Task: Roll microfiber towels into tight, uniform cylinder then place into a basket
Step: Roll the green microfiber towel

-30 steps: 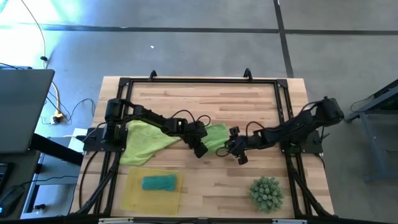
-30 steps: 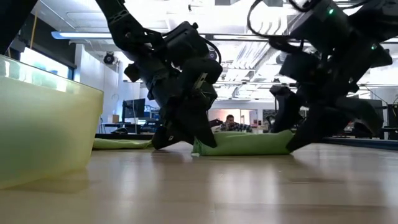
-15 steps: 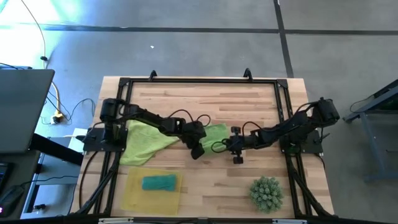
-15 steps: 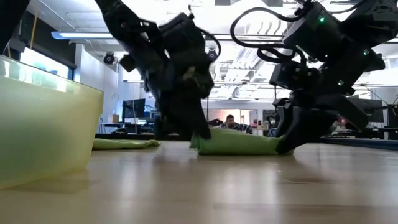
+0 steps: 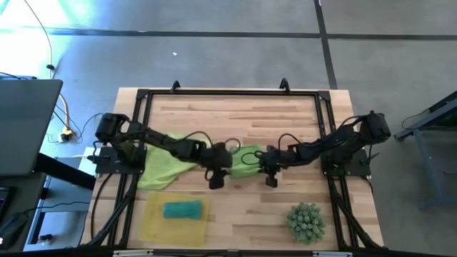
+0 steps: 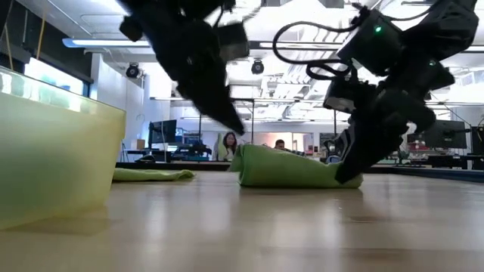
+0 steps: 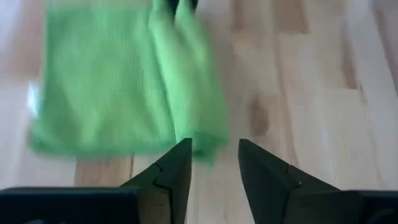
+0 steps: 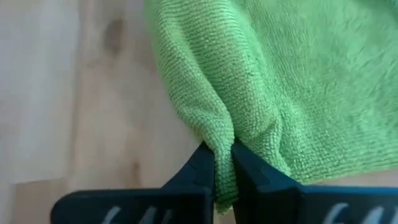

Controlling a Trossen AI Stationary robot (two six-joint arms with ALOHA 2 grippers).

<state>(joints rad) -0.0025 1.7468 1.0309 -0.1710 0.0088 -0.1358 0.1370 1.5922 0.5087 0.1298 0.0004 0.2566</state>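
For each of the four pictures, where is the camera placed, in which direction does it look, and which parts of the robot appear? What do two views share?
High view: above the table, looking straight down; both arms, left gripper, right gripper, the basket.
Low view: at tabletop height, looking level into the room; both arms descend from above.
Left wrist view: on the left arm, facing the table; its open fingers.
Right wrist view: on the right arm; its fingers pinch the green towel.
Shared: all four show this towel.
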